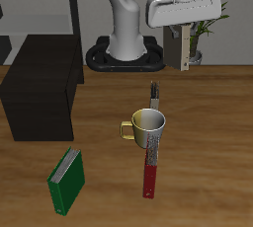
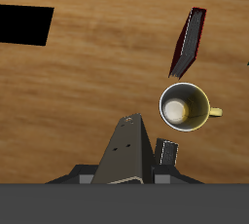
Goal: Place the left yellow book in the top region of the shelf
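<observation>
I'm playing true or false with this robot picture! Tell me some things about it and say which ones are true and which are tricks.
1. The fingers hold the left yellow book up in the air above the table. True.
2. The mug has tipped over on its side. False: it stands upright with its opening facing up.
3. The green book sits on top of the shelf. False: it is on the table, near the front edge.
4. The long red-and-grey object stands upright on the table, close by the mug. True.
</observation>
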Motion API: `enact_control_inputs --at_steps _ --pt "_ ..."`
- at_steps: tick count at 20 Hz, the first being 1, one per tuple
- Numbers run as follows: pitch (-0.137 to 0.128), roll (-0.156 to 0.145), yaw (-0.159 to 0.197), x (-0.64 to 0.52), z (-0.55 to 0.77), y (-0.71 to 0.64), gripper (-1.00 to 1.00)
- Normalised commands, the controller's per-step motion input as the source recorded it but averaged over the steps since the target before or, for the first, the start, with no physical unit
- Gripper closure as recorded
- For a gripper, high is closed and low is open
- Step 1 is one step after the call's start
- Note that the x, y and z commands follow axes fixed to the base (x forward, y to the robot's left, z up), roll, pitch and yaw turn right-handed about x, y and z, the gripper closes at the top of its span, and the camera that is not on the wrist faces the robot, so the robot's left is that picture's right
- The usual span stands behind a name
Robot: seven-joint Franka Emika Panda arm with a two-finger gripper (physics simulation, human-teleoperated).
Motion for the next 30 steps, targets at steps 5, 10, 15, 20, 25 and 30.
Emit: enact_control_inputs --at_steps 5,10,15,20,25,30 --pt "-0.068 -0.015 -0.043 -0.71 0.15 -0.22 1.00" --pt "-0.068 -0.005 -0.032 -0.60 0.19 -0.15 1.00" --pt "-0.049 -0.004 -0.007 -0.45 0.07 -0.12 1.00" --pt "-0.024 -0.034 -0.005 -0.27 0.04 -0.22 1.00" --pt "-0.039 -0.049 -0.005 -0.24 0.07 -0.29 1.00" --pt "-0.006 -0.116 0.023 -0.04 -0.07 -0.47 1.00"
